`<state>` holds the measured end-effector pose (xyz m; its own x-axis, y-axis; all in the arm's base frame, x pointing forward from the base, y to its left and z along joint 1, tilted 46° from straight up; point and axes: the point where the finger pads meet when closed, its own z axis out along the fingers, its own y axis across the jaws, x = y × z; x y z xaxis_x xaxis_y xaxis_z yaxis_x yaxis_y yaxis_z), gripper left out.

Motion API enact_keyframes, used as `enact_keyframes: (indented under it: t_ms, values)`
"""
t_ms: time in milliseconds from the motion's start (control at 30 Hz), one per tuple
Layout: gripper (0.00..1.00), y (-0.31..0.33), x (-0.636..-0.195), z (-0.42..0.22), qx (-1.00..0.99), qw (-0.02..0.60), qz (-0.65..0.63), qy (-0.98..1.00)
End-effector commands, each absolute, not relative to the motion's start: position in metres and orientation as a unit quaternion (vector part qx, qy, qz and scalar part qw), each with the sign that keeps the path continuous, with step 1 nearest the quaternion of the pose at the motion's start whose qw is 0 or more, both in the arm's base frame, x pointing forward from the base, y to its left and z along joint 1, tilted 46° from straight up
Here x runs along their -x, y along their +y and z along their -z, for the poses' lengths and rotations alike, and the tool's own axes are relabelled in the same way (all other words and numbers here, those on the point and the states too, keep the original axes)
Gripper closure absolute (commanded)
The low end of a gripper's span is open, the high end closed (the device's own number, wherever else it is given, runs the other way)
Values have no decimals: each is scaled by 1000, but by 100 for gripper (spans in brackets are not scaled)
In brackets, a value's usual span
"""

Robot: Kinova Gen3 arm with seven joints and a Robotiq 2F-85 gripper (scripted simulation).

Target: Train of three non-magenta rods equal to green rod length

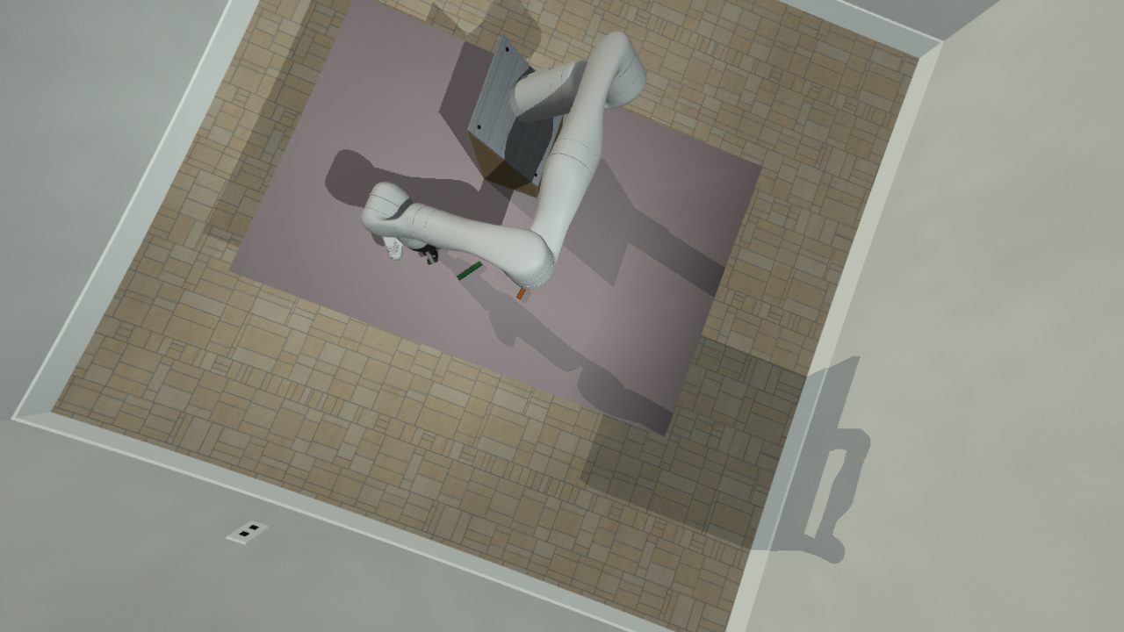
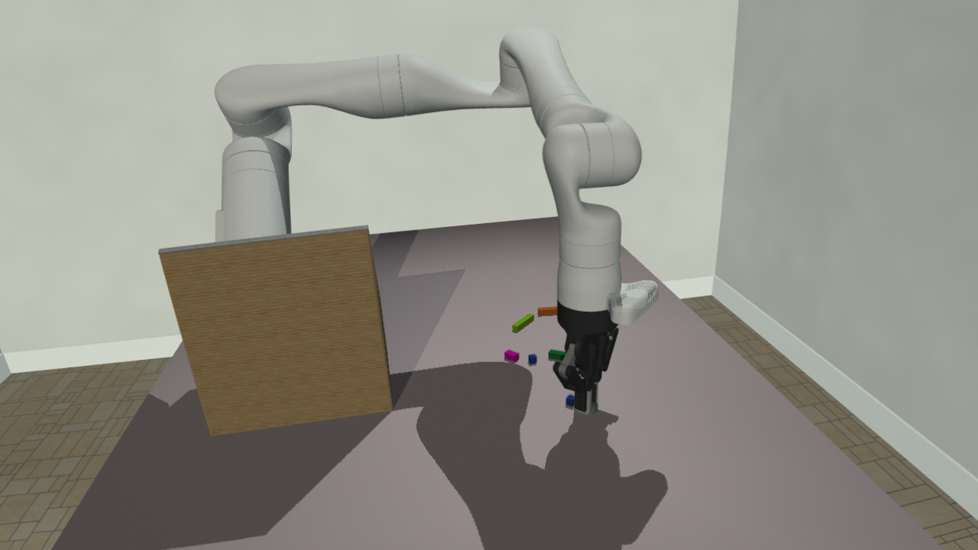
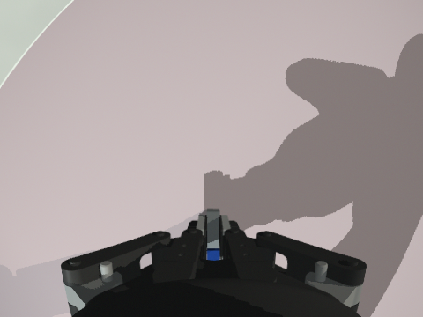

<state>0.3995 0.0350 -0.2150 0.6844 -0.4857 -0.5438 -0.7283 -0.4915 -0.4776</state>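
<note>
My gripper point(image 1: 431, 256) point(image 2: 587, 408) point(image 3: 212, 226) points down low over the table, shut on a grey rod point(image 3: 213, 235). Whether that rod touches the table is unclear. A blue rod point(image 2: 569, 400) point(image 3: 213, 254) lies close beside the fingers, in line with the grey rod in the wrist view; the gap between them cannot be judged. A second blue rod point(image 2: 532, 359) lies farther back, between the magenta rod point(image 2: 511, 356) and the green rod point(image 1: 469, 270) point(image 2: 555, 354), which the gripper partly hides in the exterior view. The orange rod point(image 1: 521, 293) point(image 2: 546, 311) and lime rod point(image 2: 523, 323) lie farther off.
The arm's base stands on a wooden block point(image 1: 503, 174) point(image 2: 280, 334) on the mauve table top point(image 1: 314, 259) point(image 2: 684, 438). The arm's forearm and elbow hide part of the table in the top view. The arm's shadow falls across the table near the gripper.
</note>
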Motion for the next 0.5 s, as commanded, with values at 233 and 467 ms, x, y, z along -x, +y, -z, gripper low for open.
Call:
enact_keyframes:
  t_ms: [233, 467]
  values:
    - [88, 34, -400, 215, 847, 354, -170, 359]
    - [80, 34, -400, 215, 847, 354, -170, 359]
